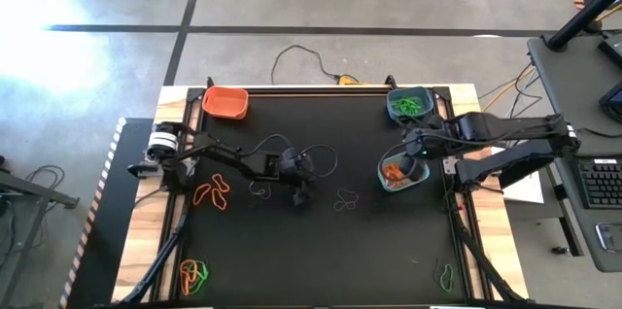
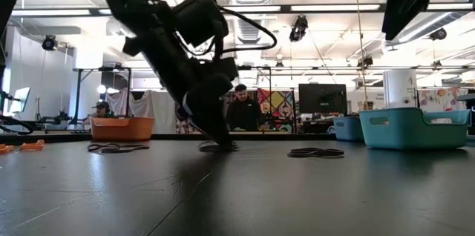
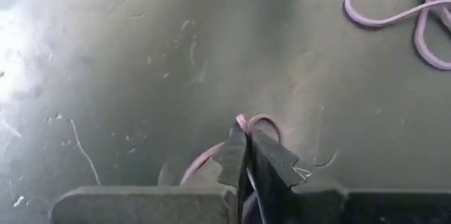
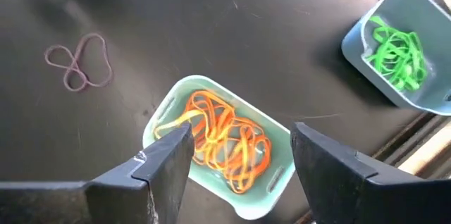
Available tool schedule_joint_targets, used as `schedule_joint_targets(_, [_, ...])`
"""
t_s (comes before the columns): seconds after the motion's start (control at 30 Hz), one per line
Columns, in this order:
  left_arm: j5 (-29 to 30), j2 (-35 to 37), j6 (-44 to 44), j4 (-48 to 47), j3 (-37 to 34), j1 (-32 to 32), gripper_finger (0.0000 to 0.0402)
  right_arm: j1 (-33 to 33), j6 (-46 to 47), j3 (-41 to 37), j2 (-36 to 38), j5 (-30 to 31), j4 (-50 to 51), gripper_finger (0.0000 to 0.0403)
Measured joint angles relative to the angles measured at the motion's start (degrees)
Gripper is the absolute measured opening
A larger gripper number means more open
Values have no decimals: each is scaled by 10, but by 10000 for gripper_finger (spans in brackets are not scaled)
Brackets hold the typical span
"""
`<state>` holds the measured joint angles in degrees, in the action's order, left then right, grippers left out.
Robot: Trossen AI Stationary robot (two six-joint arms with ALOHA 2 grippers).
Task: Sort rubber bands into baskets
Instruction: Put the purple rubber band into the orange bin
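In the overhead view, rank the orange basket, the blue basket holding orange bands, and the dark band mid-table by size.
1. blue basket and orange basket, too alike to rank.
2. dark band, clearly smallest.

Overhead looks straight down on my table [image 1: 321,241]; low camera skims it level; both wrist cameras peer close past my fingers.

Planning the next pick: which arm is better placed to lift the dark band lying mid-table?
Left. The left gripper is down on the mat, fingers shut on a dark rubber band. The right gripper hovers open above the basket of orange bands, away from it.
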<state>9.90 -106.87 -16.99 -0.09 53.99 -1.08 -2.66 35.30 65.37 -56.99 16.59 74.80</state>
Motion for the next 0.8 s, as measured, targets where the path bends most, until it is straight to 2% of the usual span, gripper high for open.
schedule_joint_targets(0.23, [-4, 20, 26, -108, 61, 20, 0, -1, -8, 7, 5, -2, 16, 227])
schedule_joint_targets(0.37, [2, 60, 94, -162, 79, 55, 0, -1, -11, 7, 7, -36, 15, 226])
schedule_joint_targets(0.47, [25, 108, 123, -217, 86, 115, 0, -1, -19, 9, 8, -72, 15, 226])
schedule_joint_targets(0.57, [53, 159, 131, -285, 87, 191, 0, -2, -12, 10, 10, -80, 10, 224])
schedule_joint_targets(0.73, [182, 215, 82, -383, 76, 315, 0, -22, 7, -2, 9, -76, -41, 223])
schedule_joint_targets(0.8, [196, 218, 62, -395, 71, 355, 0, -37, 11, -13, 9, -76, -74, 223])
